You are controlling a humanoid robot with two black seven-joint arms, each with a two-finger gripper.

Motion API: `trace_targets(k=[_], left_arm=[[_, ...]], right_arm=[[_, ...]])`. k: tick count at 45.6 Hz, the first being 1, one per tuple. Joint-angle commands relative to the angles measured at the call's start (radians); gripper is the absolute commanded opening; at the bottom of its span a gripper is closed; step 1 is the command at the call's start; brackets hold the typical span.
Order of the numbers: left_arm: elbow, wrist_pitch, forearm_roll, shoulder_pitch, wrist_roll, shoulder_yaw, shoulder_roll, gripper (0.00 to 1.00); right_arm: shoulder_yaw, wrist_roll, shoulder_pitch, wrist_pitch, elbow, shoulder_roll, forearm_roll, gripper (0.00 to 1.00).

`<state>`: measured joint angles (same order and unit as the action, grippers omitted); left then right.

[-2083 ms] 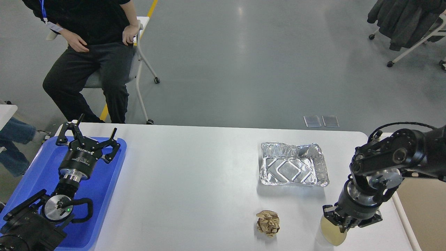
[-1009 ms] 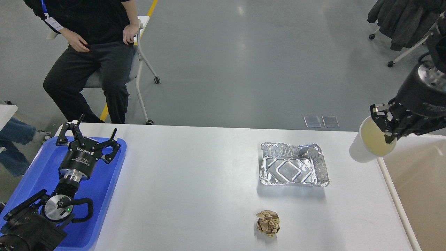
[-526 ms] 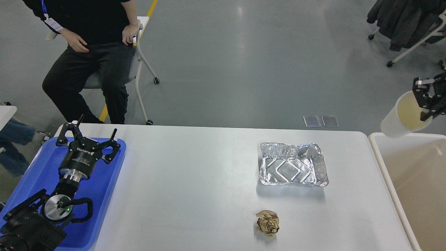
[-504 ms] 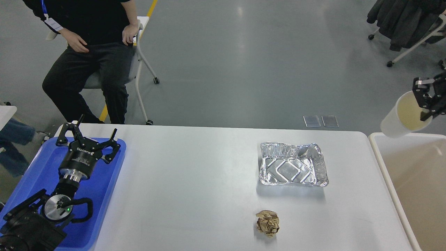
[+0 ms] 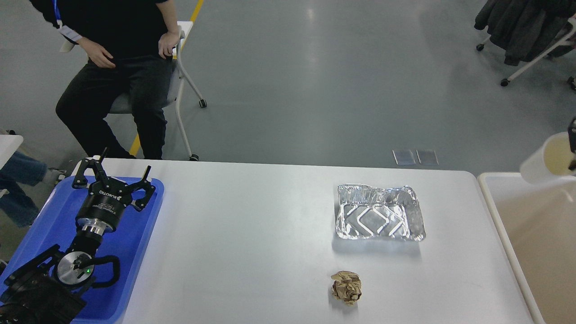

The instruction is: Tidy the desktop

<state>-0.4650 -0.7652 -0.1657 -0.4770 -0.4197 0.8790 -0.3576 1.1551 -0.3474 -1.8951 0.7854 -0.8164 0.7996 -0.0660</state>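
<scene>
The white desktop (image 5: 252, 234) holds a crumpled foil tray (image 5: 379, 218) at the right and a brown paper ball (image 5: 346, 288) near the front edge. My left gripper (image 5: 114, 173) is open and empty above the blue tray (image 5: 45, 216) at the left. My right gripper (image 5: 573, 150) shows only as a sliver at the right edge. It is shut on the rim of a white paper cup (image 5: 542, 162), which hangs tilted in the air over the far corner of the cream bin (image 5: 499, 225).
A person (image 5: 117, 67) sits on a wheeled chair (image 5: 184, 81) behind the desk's far left corner. The cream bin stands against the desk's right edge. A chair with dark coats (image 5: 522, 31) stands at the far right on the grey floor.
My right gripper lifted the paper cup from the desk's front right and carried it up and right, over the bin, almost out of view. My left arm has not moved.
</scene>
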Motion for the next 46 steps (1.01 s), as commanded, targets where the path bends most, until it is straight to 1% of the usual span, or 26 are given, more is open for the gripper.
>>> trace_targets(k=[1, 5, 11, 16, 23, 26, 29, 34, 37, 42, 46], left_arm=[[0.002, 0.000, 0.000, 0.001, -0.001, 0.000, 0.000, 0.99], [0.000, 0.000, 0.000, 0.001, -0.001, 0.000, 0.000, 0.99], [0.000, 0.000, 0.000, 0.001, -0.001, 0.000, 0.000, 0.99], [0.000, 0.000, 0.000, 0.001, -0.001, 0.000, 0.000, 0.99], [0.000, 0.001, 0.000, 0.001, -0.001, 0.000, 0.000, 0.99], [0.000, 0.000, 0.000, 0.001, -0.001, 0.000, 0.000, 0.99], [0.002, 0.000, 0.000, 0.000, -0.001, 0.000, 0.000, 0.99], [0.000, 0.000, 0.000, 0.000, -0.001, 0.000, 0.000, 0.99], [0.002, 0.000, 0.000, 0.000, -0.001, 0.000, 0.000, 0.99], [0.000, 0.001, 0.000, 0.001, -0.001, 0.000, 0.000, 0.99], [0.000, 0.000, 0.000, 0.001, -0.001, 0.000, 0.000, 0.99]], right_arm=[[-0.313, -0.004, 0.338, 0.000, 0.193, 0.098, 0.025, 0.00], [-0.460, -0.004, 0.461, 0.000, 0.221, 0.115, 0.025, 0.00], [-0.558, -0.002, 0.567, 0.000, 0.259, 0.124, 0.018, 0.00], [-0.684, -0.004, 0.659, 0.000, 0.308, 0.130, 0.023, 0.00], [-0.822, -0.004, 0.821, -0.060, 0.425, 0.115, 0.026, 0.00], [-0.831, -0.004, 0.861, -0.115, 0.459, 0.102, 0.028, 0.00], [-0.827, -0.004, 0.880, -0.201, 0.468, 0.086, 0.049, 0.00], [-0.827, -0.002, 0.907, -0.348, 0.468, 0.058, 0.178, 0.00], [-0.833, 0.001, 0.912, -0.393, 0.468, 0.038, 0.256, 0.00], [-0.830, 0.002, 0.946, -0.455, 0.477, -0.013, 0.314, 0.00], [-0.825, 0.002, 0.969, -0.543, 0.532, -0.078, 0.322, 0.00]])
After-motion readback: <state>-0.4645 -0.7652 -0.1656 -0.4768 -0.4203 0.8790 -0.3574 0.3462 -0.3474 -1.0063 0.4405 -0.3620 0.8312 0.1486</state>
